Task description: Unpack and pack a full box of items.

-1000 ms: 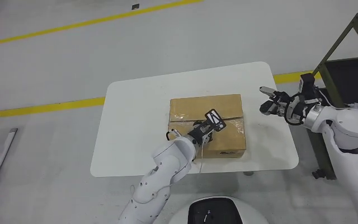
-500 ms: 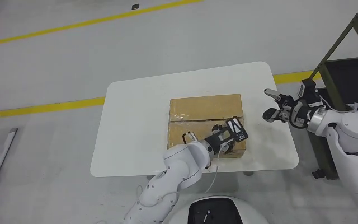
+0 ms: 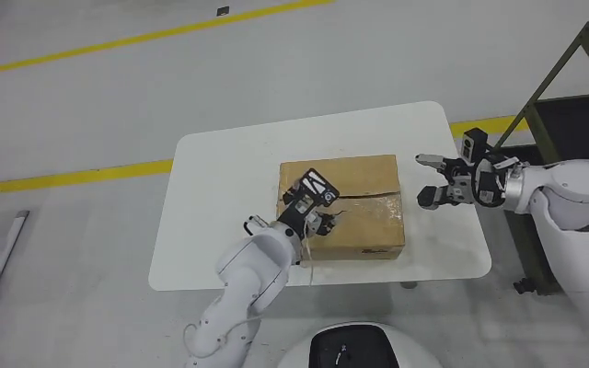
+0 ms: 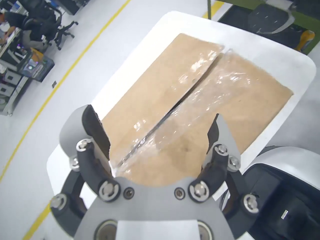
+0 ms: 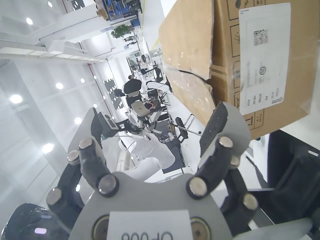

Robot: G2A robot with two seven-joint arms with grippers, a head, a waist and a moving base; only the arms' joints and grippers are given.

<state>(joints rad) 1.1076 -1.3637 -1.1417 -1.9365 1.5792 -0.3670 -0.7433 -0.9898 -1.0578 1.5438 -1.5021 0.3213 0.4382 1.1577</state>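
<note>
Beneath the left end effector (image 3: 313, 213) lies the cardboard box (image 3: 363, 179), resting flat near the middle of the white desk (image 3: 221, 184). This end effector hangs over one short end of the box lid, at an angle to the centre seam (image 4: 160, 123), which runs slantwise ahead of it toward the far end. Its two fingers (image 4: 96, 126) are spread wide, one on each side of the seam, with nothing between them. Whether the fingertips touch the cardboard cannot be told. Wrinkled clear tape (image 4: 200, 81) covers the seam ahead of it, and a dark slit shows where the two top flaps stand slightly apart.

Facing the right end effector (image 3: 425, 178) is the opposite short end of the box, near it but not touching. This end effector is held over the desk with its fingers (image 5: 215, 123) also spread apart and empty. Just ahead of them, the box's end wall carries a white label (image 5: 262, 58), and the raised edge of a top flap (image 5: 185, 31) shows above that wall.

Behind the right end effector, past the desk edge, stands a green rack (image 3: 552, 101). A yellow line (image 3: 92, 175) crosses the grey floor on the side away from it.
</note>
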